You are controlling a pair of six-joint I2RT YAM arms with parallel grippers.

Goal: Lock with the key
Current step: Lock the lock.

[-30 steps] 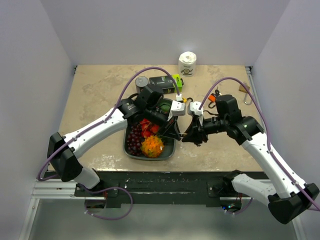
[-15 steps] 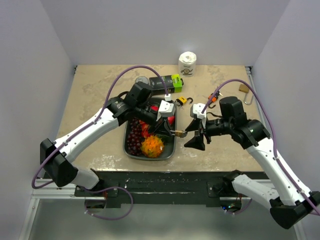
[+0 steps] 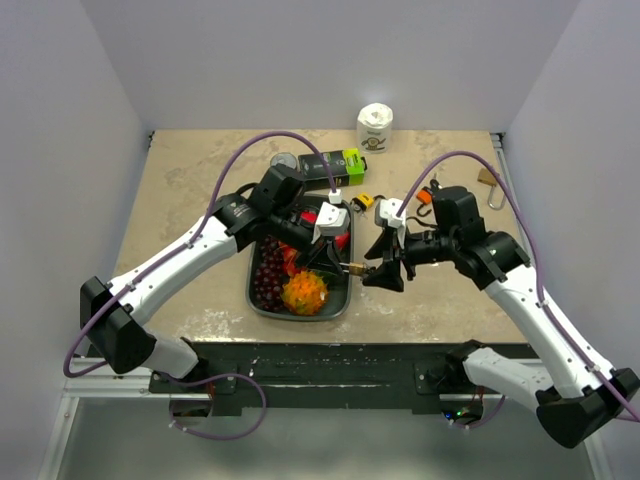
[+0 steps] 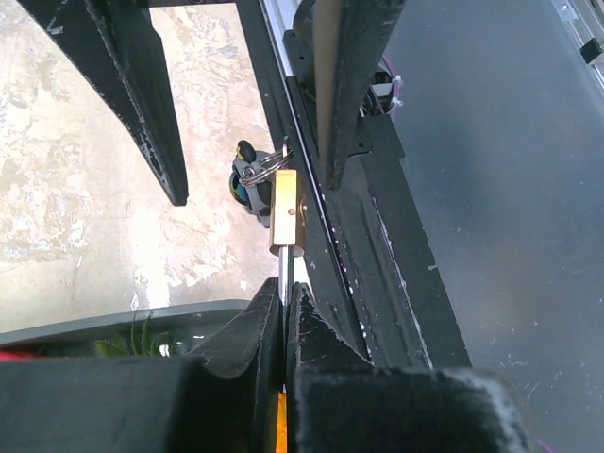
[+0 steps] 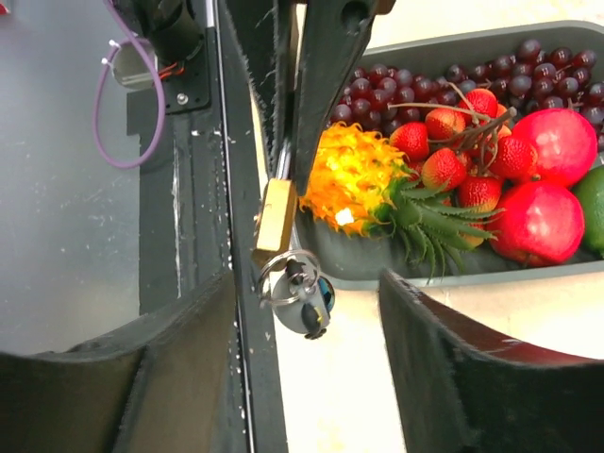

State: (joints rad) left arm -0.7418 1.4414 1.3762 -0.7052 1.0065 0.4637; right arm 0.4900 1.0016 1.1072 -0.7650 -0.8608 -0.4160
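A small brass padlock point(image 4: 285, 209) hangs in the air over the table. My left gripper point(image 4: 286, 288) is shut on its steel shackle. A key point(image 5: 302, 297) on a wire ring sticks out of the lock's point(image 5: 276, 215) far end. My right gripper point(image 5: 307, 283) is open, one finger on each side of the key and not touching it. In the top view the left gripper point(image 3: 335, 262) and the right gripper point(image 3: 381, 267) face each other, with the padlock point(image 3: 355, 268) between them.
A grey tray point(image 3: 297, 316) of grapes, strawberries, a pineapple and red fruit lies under the left arm. Behind it are a black and green box point(image 3: 332, 162), a white roll point(image 3: 375, 127) and a second padlock point(image 3: 488, 178) at the far right.
My right gripper opened and let go of the key, drew back a little, then came in again around it. The left arm shifted to the left with the padlock, then held still.
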